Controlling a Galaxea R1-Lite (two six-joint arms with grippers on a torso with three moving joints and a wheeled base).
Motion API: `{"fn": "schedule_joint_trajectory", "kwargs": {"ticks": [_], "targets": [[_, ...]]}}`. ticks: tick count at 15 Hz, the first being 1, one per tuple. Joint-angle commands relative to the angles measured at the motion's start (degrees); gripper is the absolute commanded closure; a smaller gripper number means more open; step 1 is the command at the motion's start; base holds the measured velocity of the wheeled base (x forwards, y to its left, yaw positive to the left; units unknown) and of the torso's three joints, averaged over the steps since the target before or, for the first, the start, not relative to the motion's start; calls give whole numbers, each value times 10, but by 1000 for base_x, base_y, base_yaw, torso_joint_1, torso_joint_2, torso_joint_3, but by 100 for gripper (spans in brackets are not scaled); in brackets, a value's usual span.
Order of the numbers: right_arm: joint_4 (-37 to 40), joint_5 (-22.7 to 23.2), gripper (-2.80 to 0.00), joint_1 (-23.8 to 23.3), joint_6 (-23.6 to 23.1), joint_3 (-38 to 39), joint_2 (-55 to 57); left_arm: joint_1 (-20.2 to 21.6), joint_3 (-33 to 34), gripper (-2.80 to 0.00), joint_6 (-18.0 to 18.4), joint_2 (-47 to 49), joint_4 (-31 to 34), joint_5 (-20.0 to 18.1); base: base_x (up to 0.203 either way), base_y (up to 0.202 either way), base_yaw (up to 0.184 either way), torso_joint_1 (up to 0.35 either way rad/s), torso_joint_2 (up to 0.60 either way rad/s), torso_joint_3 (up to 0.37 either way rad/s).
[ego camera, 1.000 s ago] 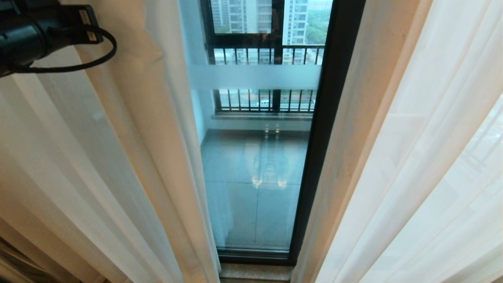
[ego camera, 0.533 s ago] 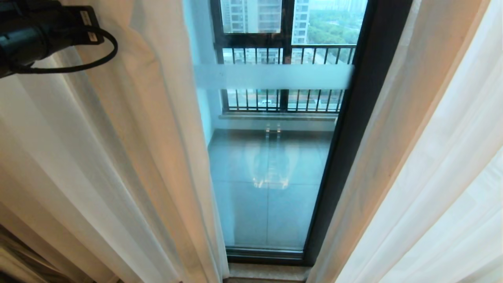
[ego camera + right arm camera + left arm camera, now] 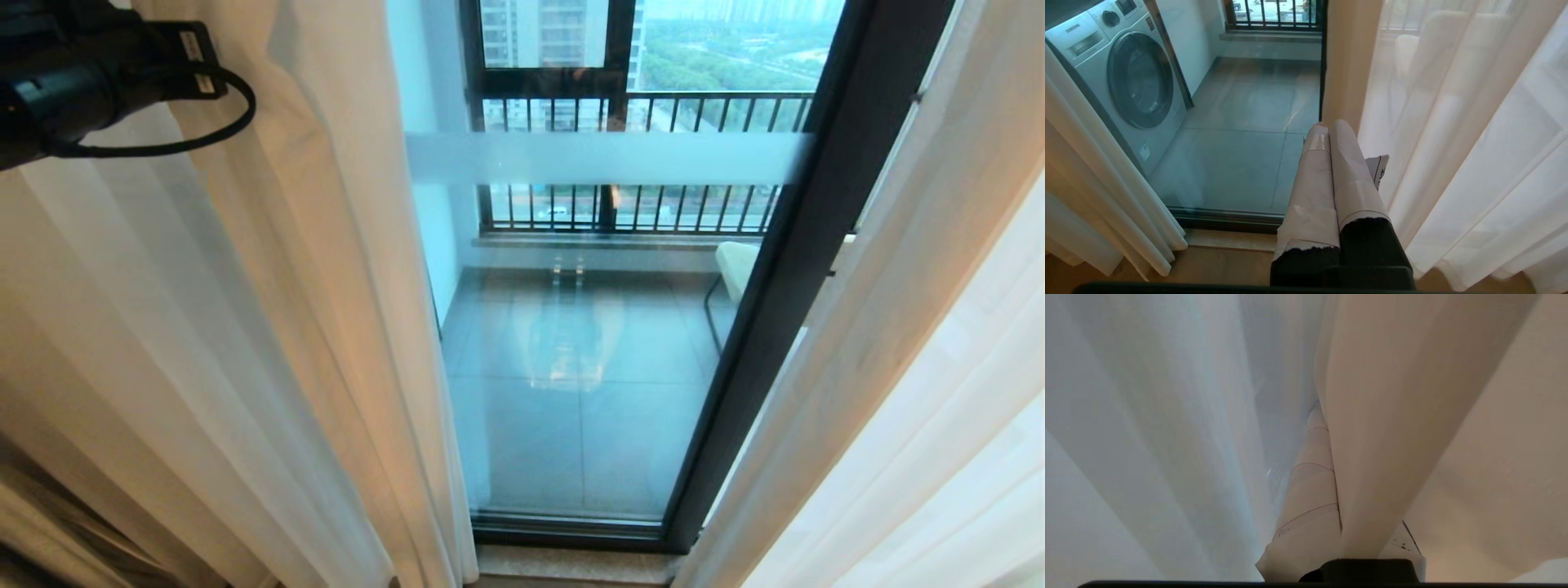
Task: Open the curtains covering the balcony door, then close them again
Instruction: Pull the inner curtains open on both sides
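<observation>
The curtains hang parted on both sides of the balcony door (image 3: pixel 571 392), whose dark frame (image 3: pixel 775 310) slants down the right of the gap. A frosted band (image 3: pixel 604 158) crosses the glass. The left curtain pairs sheer white fabric (image 3: pixel 122 327) with a beige drape (image 3: pixel 326 245). My left arm (image 3: pixel 73 73) reaches into it at the upper left. In the left wrist view my left gripper (image 3: pixel 1331 416) is shut on a beige fold (image 3: pixel 1392 437), which hides one finger. The right curtain (image 3: pixel 939 327) hangs untouched. My right gripper (image 3: pixel 1329 124) hangs low before the door sill, shut and empty.
A washing machine (image 3: pixel 1126 81) stands on the balcony's left side behind the glass. A white chair (image 3: pixel 737 265) shows at the right of the glass, before the black railing (image 3: pixel 653 106). A stone sill (image 3: pixel 571 563) runs under the door, with wooden floor (image 3: pixel 1220 265) in front.
The whole view has shifted: the door frame and right curtain slid right in the picture. The left curtain stayed with my left arm, so the gap is wider and the chair now shows.
</observation>
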Motion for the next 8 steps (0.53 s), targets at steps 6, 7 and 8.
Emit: {"fn": "schedule_joint_trajectory", "kwargs": {"ticks": [6, 7, 8], "targets": [[0, 0, 0, 0, 0, 0, 1, 5, -3, 0, 0, 17, -2, 0, 0, 185, 1, 4, 3, 1], [0, 0, 0, 0, 0, 0, 1, 5, -5, 0, 0, 19, -2, 0, 0, 181, 1, 6, 2, 2], [0, 0, 0, 0, 0, 0, 1, 10, -8, 0, 0, 21, -2, 0, 0, 187, -1, 2, 2, 2]]}}
